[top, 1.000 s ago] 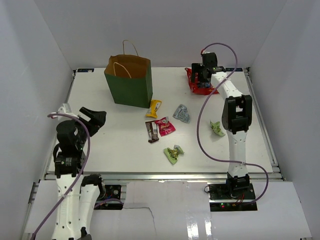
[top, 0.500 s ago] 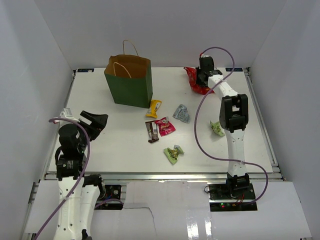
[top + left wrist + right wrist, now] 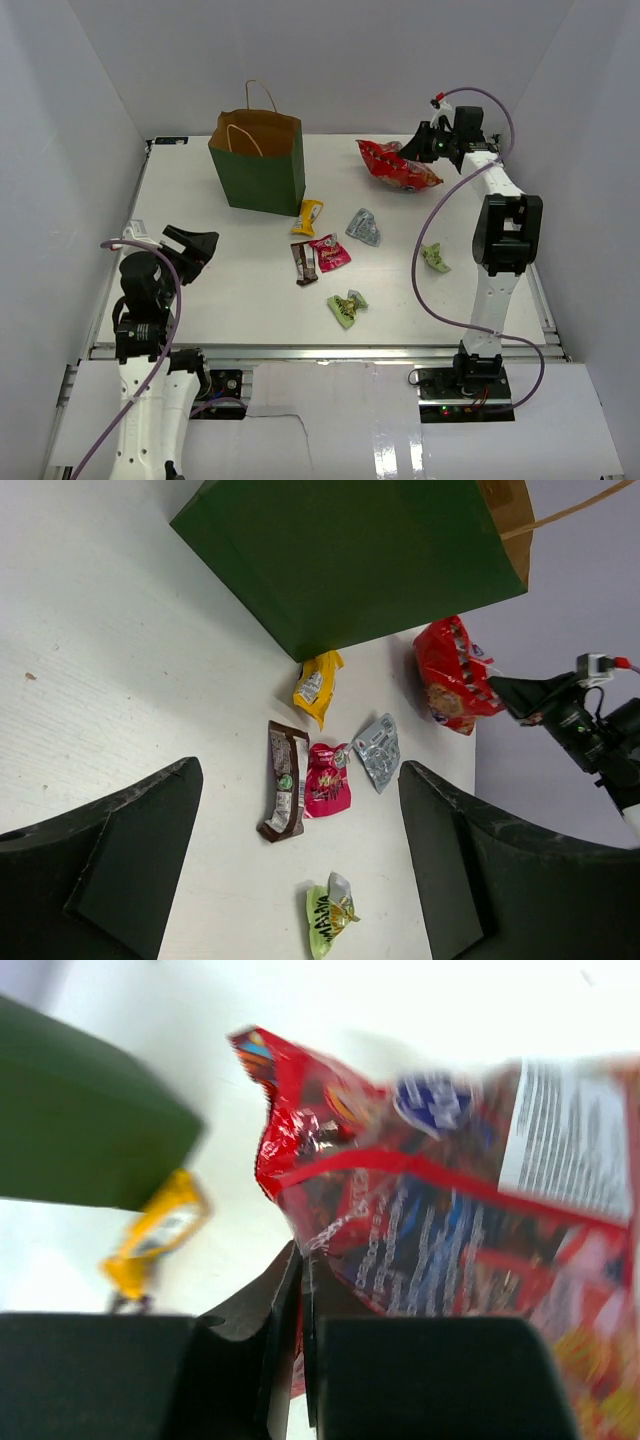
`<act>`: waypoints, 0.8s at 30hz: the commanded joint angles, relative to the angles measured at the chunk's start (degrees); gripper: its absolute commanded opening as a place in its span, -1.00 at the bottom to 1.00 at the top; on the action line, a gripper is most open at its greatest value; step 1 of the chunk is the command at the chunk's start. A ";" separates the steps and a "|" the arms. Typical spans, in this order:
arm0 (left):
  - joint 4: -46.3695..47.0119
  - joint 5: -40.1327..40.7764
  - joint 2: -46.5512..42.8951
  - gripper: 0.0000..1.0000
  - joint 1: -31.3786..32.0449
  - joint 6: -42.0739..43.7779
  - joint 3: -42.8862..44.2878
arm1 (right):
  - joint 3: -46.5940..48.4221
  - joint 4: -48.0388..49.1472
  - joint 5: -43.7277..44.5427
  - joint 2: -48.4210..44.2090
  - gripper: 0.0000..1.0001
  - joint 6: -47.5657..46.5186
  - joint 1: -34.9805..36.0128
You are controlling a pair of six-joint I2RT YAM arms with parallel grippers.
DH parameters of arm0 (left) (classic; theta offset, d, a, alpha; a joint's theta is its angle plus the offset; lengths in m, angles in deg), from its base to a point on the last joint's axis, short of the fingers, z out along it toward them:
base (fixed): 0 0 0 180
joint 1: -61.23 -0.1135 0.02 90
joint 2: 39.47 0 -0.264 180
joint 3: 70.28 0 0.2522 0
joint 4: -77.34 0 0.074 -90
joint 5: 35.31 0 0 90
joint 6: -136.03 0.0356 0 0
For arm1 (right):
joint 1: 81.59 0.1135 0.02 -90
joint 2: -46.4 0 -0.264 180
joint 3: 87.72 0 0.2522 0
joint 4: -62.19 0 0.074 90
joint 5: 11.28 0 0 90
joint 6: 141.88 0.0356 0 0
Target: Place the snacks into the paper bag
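Right gripper (image 3: pixel 418 153) pinched tight on the edge of the big red bag (image 3: pixel 398 165), far side of the table (image 3: pixel 200 200), right of the green paper bag (image 3: pixel 258 165), small packets (image 3: pixel 330 252) lying between, left gripper (image 3: pixel 192 243) wide open near the left edge

In the right wrist view the large red bag (image 3: pixel 440 1210) is blurred and runs off the right edge (its small print unreadable), the yellow packet (image 3: pixel 160 1235) blurred too. The left wrist view's top edge crops the paper bag (image 3: pixel 350 560).
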 commanded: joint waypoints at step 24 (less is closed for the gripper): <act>3.54 -4.36 -1.10 0.79 -0.10 -0.33 -0.36 | 13.14 70.68 -24.02 -7.48 -0.85 60.62 9.35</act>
